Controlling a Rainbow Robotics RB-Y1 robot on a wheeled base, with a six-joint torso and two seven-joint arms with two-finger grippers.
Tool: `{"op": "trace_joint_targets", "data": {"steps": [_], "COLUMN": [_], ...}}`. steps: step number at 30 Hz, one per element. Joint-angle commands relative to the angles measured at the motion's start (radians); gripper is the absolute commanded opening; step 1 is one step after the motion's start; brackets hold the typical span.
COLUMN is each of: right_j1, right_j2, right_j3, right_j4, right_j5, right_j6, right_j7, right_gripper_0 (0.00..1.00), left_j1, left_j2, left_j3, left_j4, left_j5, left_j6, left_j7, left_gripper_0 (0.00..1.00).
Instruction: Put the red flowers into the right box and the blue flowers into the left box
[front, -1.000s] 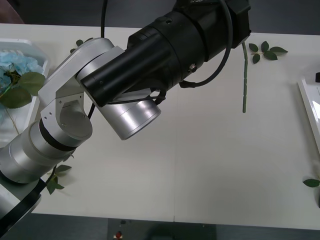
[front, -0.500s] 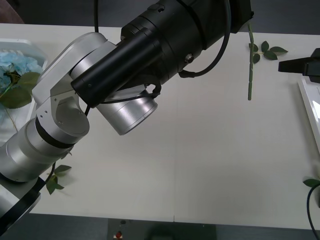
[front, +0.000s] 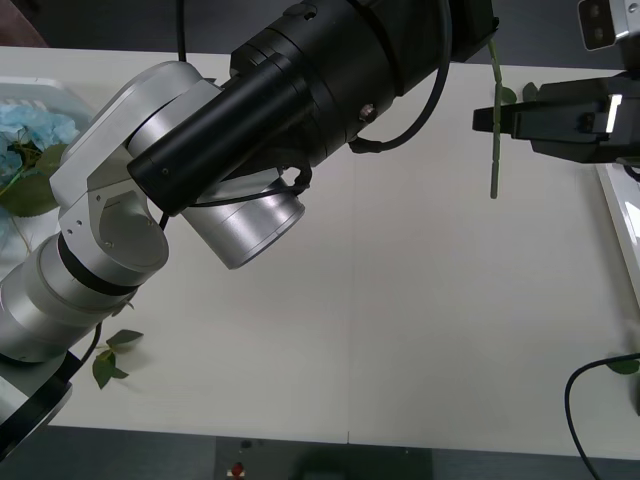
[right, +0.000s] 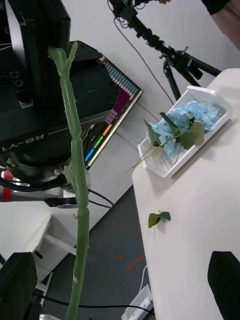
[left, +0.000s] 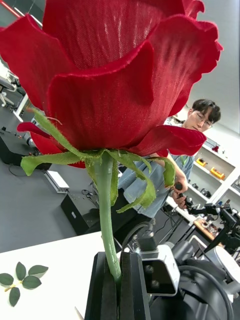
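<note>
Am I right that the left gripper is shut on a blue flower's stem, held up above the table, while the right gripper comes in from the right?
Not quite: the left gripper is shut on a red flower, as the left wrist view shows. The right gripper does come in from the right, beside the hanging stem.

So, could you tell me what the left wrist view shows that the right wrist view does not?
Left wrist view, not the right: the red rose bloom, with the left gripper shut on the stem just below it. Right wrist view, not the left: the left box holding the blue flowers at an edge of the table, and the right gripper open, the stem hanging in front of it. Both: the rose's green stem and the white table.
</note>
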Motion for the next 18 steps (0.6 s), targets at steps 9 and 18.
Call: {"op": "trace_joint_targets", "data": {"steps": [9, 18], "right_j1": [-0.032, -0.03], "right_j2": [0.015, 0.01], "right_j3": [0.03, 0.03], "right_j4": [-0.081, -0.087], "right_j5": [-0.013, -0.014], "right_j6": [-0.058, -0.069], "right_j7": [-0.072, -0.109], "right_gripper_0": [0.98, 0.0], "left_j1": [-0.038, -0.038], "left_j2": [0.005, 0.005], "left_j3": [0.021, 0.021], "left_j4": [-0.035, -0.035], "left_j5": [-0.003, -0.003], "left_j6": [-0.01, -0.01], "left_j7": [0.02, 0.02], "left_gripper_0": [0.0, 0.0]}}
